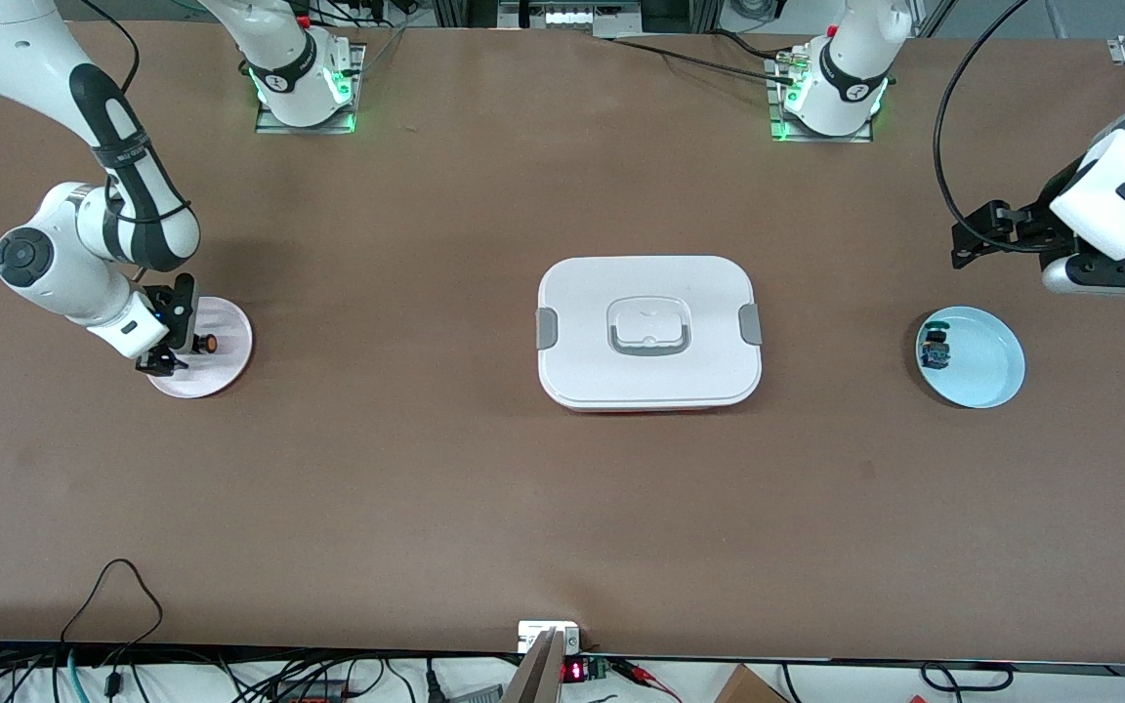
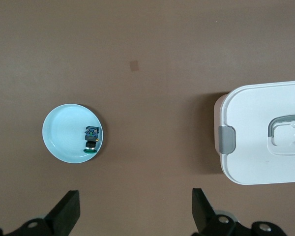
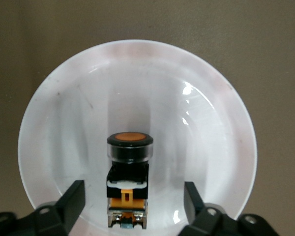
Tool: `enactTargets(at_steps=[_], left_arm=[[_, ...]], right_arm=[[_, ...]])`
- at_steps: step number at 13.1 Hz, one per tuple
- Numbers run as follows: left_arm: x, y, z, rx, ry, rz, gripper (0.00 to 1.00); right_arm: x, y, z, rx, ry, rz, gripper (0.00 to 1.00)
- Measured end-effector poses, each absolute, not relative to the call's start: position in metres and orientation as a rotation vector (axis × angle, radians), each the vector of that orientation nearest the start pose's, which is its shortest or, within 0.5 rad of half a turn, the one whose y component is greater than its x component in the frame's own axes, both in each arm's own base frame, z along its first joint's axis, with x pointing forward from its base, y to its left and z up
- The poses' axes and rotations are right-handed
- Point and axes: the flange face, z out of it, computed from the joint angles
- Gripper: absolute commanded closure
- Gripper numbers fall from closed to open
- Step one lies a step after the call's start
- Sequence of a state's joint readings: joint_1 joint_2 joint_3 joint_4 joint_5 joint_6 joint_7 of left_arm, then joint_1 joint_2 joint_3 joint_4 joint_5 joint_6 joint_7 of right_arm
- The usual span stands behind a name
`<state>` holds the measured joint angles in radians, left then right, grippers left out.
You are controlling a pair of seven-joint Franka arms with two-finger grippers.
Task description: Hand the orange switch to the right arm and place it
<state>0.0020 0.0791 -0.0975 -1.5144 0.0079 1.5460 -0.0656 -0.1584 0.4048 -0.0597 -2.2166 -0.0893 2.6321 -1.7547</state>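
While both claws gape, right claw (image 3: 129, 194) over round-capped orange switch (image 3: 129, 177), glossy pink plate (image 3: 64, 123).

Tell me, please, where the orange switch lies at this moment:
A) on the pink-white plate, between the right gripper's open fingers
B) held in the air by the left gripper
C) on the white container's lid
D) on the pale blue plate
A: the orange switch rests on the pink-white plate, with the right gripper low around it, its fingers open on either side and not touching it.
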Motion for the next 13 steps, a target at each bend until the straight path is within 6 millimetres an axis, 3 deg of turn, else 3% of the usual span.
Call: enactTargets(at_steps=[2,7,13], left_arm=[[0.573,-0.052,0.604,-3.136,0.047,0.074,0.00],[0.574,-0.052,0.604,-3.136,0.047,0.075,0.00],[0.574,-0.051,0.603,-3.136,0.045,0.077,0.00]], right_arm=[[0.543,-0.117,0.205,2.121,2.235,-0.061,0.00],[0.559,-0.092,0.257,2.096,2.285,-0.033,0.00],[0.614,-0.086,0.362,2.143,2.331,-0.048,0.00]])
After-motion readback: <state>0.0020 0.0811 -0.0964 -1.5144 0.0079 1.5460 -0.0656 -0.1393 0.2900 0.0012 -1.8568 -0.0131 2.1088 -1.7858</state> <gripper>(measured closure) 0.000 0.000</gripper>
